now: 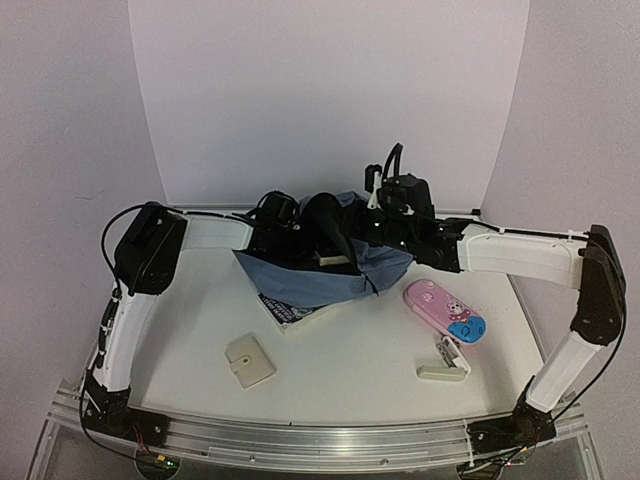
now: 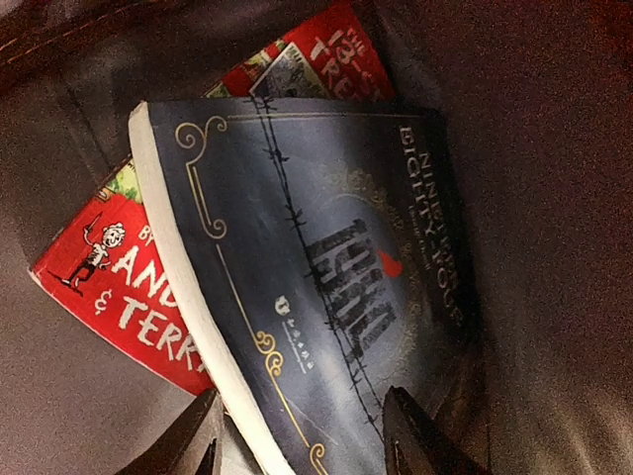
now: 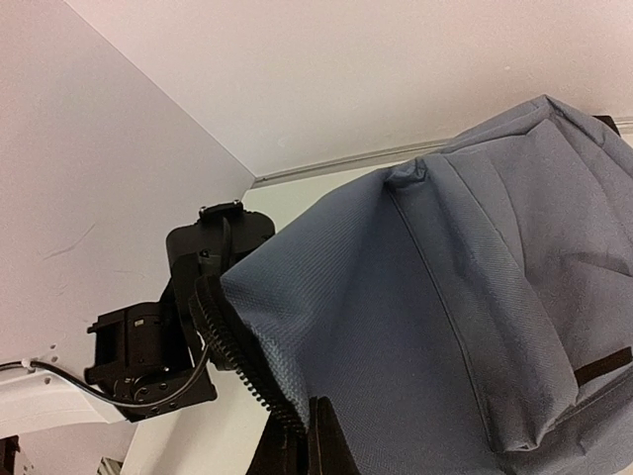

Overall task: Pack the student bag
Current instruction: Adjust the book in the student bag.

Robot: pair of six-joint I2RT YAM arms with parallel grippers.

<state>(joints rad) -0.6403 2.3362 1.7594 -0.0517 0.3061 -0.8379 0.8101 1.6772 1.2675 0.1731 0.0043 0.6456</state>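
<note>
Student bag (image 1: 320, 275) holds two books (image 2: 326, 277); our right tool (image 3: 309, 435) pinches its rim, left tool (image 2: 302, 440) spread inside, pink case (image 1: 444, 311) unpacked.

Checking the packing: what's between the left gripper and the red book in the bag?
A dark blue paperback, lying over the red book, its corner between the left gripper's fingers. Left wrist view.
</note>
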